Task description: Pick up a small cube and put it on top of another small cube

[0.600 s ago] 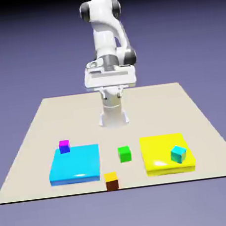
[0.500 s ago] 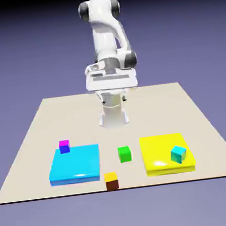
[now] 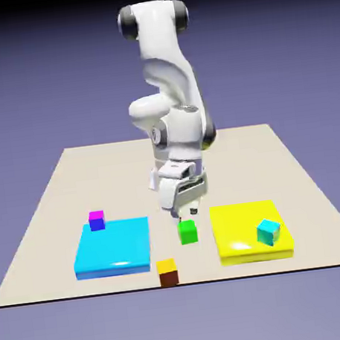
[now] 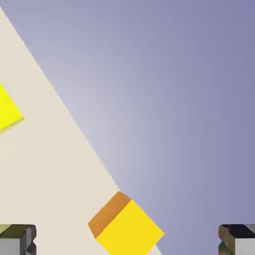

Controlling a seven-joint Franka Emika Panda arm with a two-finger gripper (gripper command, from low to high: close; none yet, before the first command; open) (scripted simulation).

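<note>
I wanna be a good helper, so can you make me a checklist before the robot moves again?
- Tool open: ok.
- Tool has nothing in its grip yet: ok.
- Orange-yellow cube in the hand view, between the fingertips: ok.
- Tool turned square to that cube: not ok, the cube looks slanted.
- Green cube has nothing on top: ok.
- Orange-yellow cube safely away from the table edge: not ok, it's right there.

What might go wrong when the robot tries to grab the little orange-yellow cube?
The orange-yellow cube sits right at the table's edge, so a nudge might knock it off. It also looks turned between the open jaws, so they might pinch its corners and slip. And the green cube is close to the hand, so it might get bumped.
</note>
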